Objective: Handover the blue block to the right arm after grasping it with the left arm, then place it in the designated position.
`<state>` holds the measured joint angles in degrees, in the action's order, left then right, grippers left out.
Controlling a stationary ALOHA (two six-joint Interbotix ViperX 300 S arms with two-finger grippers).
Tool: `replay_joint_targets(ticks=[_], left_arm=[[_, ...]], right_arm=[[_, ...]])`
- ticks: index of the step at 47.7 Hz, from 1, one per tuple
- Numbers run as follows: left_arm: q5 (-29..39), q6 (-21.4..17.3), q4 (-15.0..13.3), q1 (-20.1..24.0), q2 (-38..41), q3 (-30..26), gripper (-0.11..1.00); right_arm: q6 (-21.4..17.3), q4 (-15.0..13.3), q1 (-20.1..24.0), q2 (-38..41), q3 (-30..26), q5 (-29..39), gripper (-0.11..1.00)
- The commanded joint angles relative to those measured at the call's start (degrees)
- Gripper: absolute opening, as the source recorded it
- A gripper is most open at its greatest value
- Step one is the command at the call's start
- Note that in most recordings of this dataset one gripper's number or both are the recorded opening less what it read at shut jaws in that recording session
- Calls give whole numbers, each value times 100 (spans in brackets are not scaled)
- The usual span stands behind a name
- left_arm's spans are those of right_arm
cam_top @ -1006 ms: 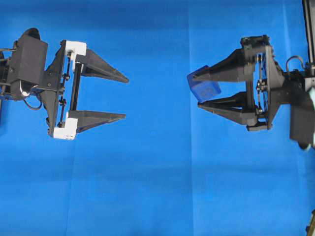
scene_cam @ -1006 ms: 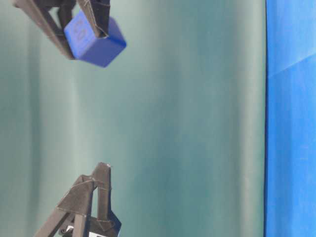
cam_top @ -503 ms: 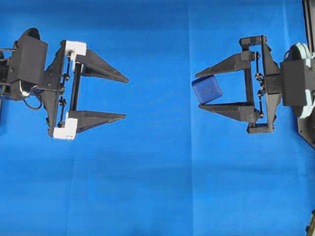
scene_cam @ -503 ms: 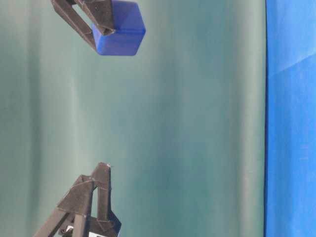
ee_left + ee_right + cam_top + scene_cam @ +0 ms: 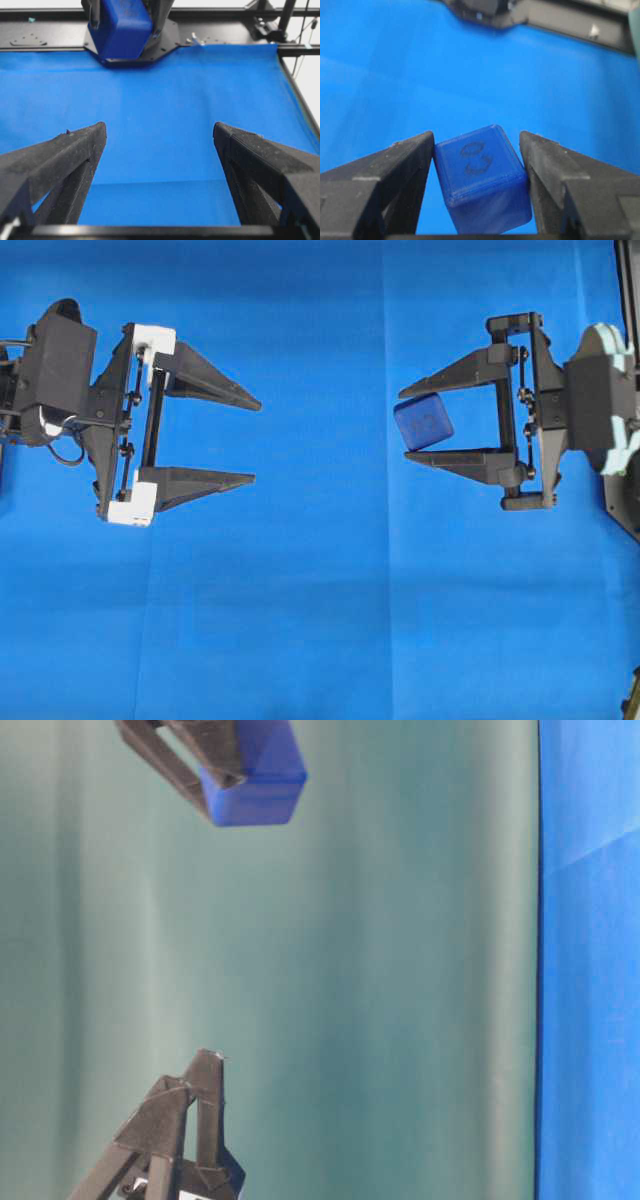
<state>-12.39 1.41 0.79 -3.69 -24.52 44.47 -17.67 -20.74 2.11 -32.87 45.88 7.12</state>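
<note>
The blue block (image 5: 423,423) is a small dark-blue cube with a faint mark on its top face. It sits pinched between the two black fingers of my right gripper (image 5: 404,425) on the right of the overhead view, slightly tilted (image 5: 482,177). The table-level view shows the block (image 5: 255,775) held up in the air. My left gripper (image 5: 255,438), with white brackets, hangs on the left, wide open and empty. A wide gap of cloth separates it from the block. In the left wrist view the block (image 5: 120,27) shows straight ahead, far beyond my open left gripper (image 5: 160,132).
Blue cloth (image 5: 320,620) covers the whole table. A black frame rail (image 5: 45,42) runs along the far edge in the left wrist view, and a dark post (image 5: 627,290) stands at the overhead view's right edge.
The right gripper has rotated level and drawn slightly right, carrying the block, which now shows its top face. The left gripper has stayed where it was, open.
</note>
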Motion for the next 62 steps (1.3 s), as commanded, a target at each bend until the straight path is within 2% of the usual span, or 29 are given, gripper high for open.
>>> replay_joint_targets(ticks=[1,9,15,34,47,62], left_arm=[[-35,9,9,-26,-62,-88,91],[-35,9,9,-18,-53,-97,91],[-35,9,9,-26,-44,-105,91],[-35,9,9,-18,-44,-97,91],[-35,18,9,-18,-35,-105,91],[-35,18,9,-26,-35,-97,91]], right_arm=[[-9,176,9,35,-176,325,42],[-9,466,35,141,-211,1055,42],[-9,501,62,167,-237,1266,42],[9,457,62,255,-255,993,39],[18,439,62,914,-396,448,35],[35,422,70,1714,-826,352,35]])
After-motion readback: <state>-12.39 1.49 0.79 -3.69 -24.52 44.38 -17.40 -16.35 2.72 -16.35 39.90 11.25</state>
